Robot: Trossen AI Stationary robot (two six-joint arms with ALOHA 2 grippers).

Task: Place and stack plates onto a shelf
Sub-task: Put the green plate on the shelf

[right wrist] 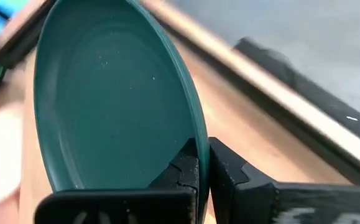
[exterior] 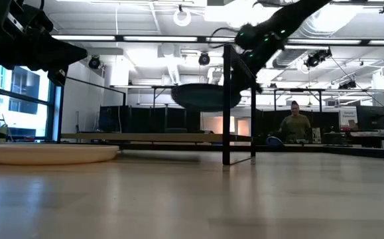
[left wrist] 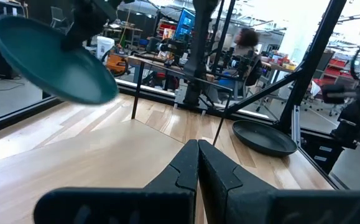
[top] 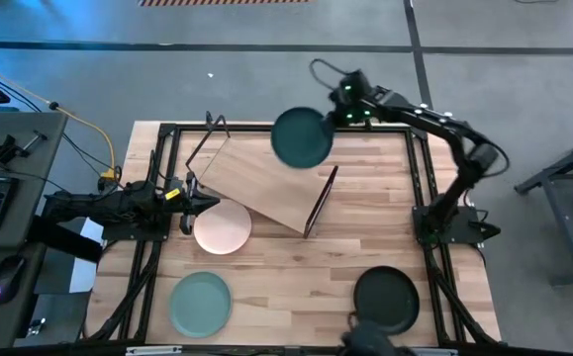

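Observation:
My right gripper (top: 334,117) is shut on the dark teal plate (top: 301,138) and holds it in the air over the far end of the shelf (top: 266,183), a pale wood board with black frame ends that lies askew on the table. The pale pink plate (top: 222,227) rests flat on the table at the shelf's near-left edge. Near the table's front edge sit the mint plate (top: 200,302) to the left and the black plate (top: 386,297) to the right. My left gripper (top: 189,196) is shut and stays just left of the pink plate. My right gripper pinches the teal plate's rim (right wrist: 198,146) between its two fingers, one finger (right wrist: 183,168) on the plate's inner face and the other on its underside. It reaches in from the table's right, far side. The plate is lifted clear, its hollow facing up.
Black frame rails run along the table's left and right sides (top: 427,188). The shelf's black end frame (exterior: 226,106) stands upright in the low view. A person (exterior: 295,126) stands in the room beyond the table. Bare tabletop lies between the mint and black plates.

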